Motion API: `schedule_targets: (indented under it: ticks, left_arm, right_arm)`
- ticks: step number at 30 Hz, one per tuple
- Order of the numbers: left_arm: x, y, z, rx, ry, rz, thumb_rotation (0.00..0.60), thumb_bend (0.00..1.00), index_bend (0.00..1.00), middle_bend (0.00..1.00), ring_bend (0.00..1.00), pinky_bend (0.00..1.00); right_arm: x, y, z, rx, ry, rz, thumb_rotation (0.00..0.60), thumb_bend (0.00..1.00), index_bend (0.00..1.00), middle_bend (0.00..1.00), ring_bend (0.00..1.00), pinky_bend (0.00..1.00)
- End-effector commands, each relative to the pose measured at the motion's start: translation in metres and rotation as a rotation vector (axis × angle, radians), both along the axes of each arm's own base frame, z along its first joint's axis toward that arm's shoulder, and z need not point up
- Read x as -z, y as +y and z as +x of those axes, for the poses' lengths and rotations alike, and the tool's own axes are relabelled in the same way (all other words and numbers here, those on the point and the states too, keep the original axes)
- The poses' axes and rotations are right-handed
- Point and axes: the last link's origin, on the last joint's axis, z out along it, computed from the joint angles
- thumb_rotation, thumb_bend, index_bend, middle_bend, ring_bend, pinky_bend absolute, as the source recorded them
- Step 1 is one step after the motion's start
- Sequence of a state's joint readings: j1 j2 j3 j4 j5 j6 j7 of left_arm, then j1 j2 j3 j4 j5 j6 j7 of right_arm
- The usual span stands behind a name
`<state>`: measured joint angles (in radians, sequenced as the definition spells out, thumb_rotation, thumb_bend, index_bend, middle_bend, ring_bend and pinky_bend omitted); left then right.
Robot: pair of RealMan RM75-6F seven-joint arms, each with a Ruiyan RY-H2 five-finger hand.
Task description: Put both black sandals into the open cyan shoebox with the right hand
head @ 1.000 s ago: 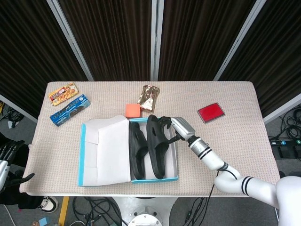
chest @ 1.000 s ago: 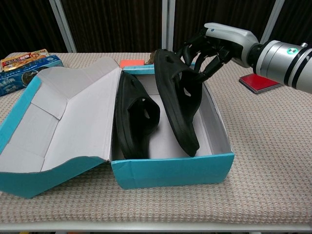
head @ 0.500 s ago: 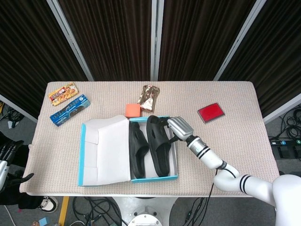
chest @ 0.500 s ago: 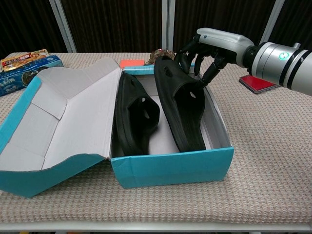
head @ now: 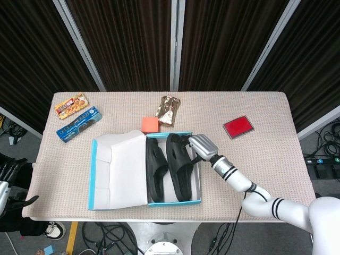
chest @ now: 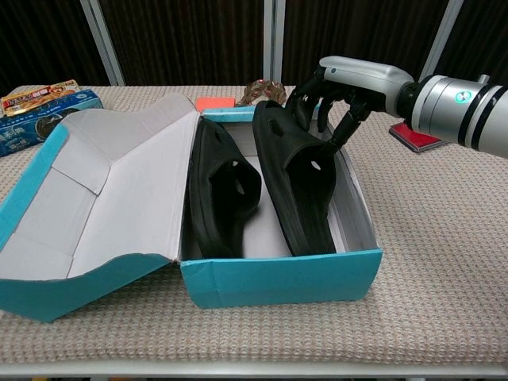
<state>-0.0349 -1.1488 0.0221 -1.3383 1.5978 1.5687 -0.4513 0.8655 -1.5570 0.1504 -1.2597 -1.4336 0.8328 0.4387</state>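
Note:
The open cyan shoebox (head: 197, 180) (chest: 278, 278) sits at the table's front, its lid (chest: 103, 182) folded out to the left. Both black sandals are inside it. One sandal (head: 156, 169) (chest: 222, 186) stands on its edge against the lid side. The other sandal (head: 179, 166) (chest: 300, 186) is tilted in the right half of the box, its far end raised. My right hand (head: 199, 146) (chest: 337, 95) hovers over the box's far right corner, its fingers curled around that sandal's far end. My left hand (head: 10, 183) is a dark shape at the left edge, above table level; its fingers are unclear.
An orange block (head: 150, 124) (chest: 214, 103) and a foil packet (head: 168, 110) lie just behind the box. A red flat case (head: 237, 127) (chest: 417, 136) is at the right. A blue box (head: 78, 123) and a yellow snack box (head: 71, 105) lie at the far left.
The right-hand sandal went from standing raised on its edge to being held a little lower, still tilted. My right hand came down with it.

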Motion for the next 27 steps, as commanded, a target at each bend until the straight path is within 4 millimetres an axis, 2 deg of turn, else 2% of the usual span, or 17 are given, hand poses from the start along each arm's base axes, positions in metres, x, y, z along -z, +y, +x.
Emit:
schedule_targets:
  ticks: [1,6,9,15,23,27]
  left_arm:
    - [0.000,0.000,0.000,0.002,-0.002,0.001,0.600,0.07,0.09,0.11,0.00,0.08]
    - [0.000,0.000,0.001,0.001,-0.009,-0.002,0.600,0.07,0.09,0.11,0.00,0.08]
    - [0.000,0.000,0.002,0.002,-0.012,-0.002,0.600,0.07,0.09,0.11,0.00,0.08]
    - [0.001,0.001,0.004,0.006,-0.018,-0.007,0.600,0.07,0.09,0.11,0.00,0.08]
    - [0.001,0.000,0.005,0.008,-0.022,-0.006,0.600,0.07,0.09,0.11,0.00,0.08]
    - [0.001,-0.001,0.005,0.009,-0.028,-0.005,0.600,0.07,0.09,0.11,0.00,0.08]
  right_arm:
    - [-0.004,0.000,0.000,0.010,0.006,0.024,0.600,0.00,0.38,0.39,0.19,0.33]
    - [-0.012,-0.001,0.000,0.020,0.021,0.047,0.600,0.00,0.17,0.22,0.03,0.20]
    - [-0.020,-0.001,0.002,0.029,0.005,0.050,0.600,0.00,0.11,0.18,0.00,0.19]
    - [-0.033,0.002,0.002,0.020,0.029,0.043,0.600,0.00,0.08,0.16,0.00,0.19]
    - [-0.056,0.011,0.013,0.001,0.006,0.034,0.600,0.00,0.05,0.16,0.00,0.19]
    - [-0.062,0.023,0.026,0.037,-0.106,0.094,0.600,0.00,0.05,0.16,0.00,0.19]
